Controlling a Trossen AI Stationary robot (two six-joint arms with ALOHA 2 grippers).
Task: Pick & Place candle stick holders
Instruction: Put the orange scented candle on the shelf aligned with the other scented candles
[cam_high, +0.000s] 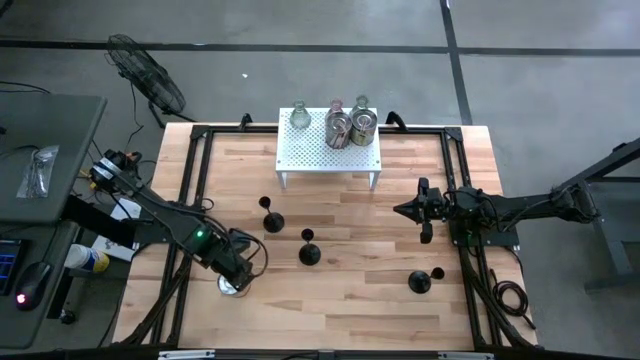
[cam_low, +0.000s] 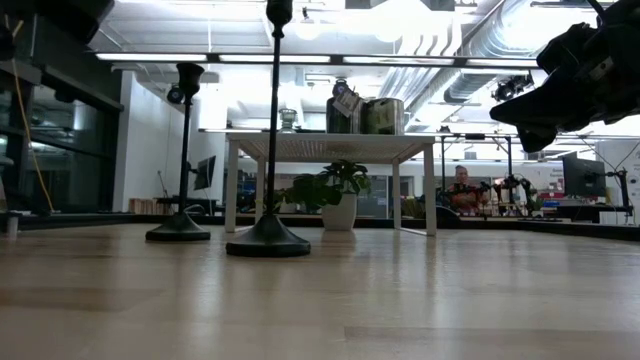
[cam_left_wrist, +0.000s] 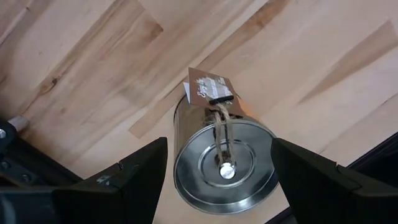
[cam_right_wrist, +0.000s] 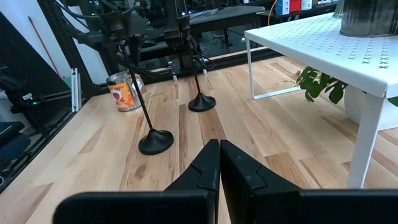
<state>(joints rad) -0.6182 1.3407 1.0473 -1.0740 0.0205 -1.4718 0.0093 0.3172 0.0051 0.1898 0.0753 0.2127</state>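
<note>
A silvery tin holder (cam_left_wrist: 225, 168) with a paper tag stands upright on the table near the front left; it also shows in the high view (cam_high: 230, 287). My left gripper (cam_left_wrist: 219, 165) is open above it, pointing down, both fingers still above its lid. Three black stem holders (cam_high: 272, 220) (cam_high: 310, 252) (cam_high: 420, 282) stand on their round bases. Several glass, silvery and pinkish holders (cam_high: 340, 125) stand on the white rack (cam_high: 300, 155). My right gripper (cam_high: 410, 210) is shut and empty, above the table's right half. My left gripper's fingers (cam_left_wrist: 146, 171) come from above and are still above the tin's top. They do not touch it. The tin stands upright with its base on the table.
The white perforated rack stands at the table's far middle on thin legs (cam_right_wrist: 364, 149). Black frame rails (cam_high: 190, 200) run along the table's left and right sides. The orange-labelled tin (cam_right_wrist: 124, 90) stands on the table near the left edge. Bare wood lies between the black holders and the near edge.
</note>
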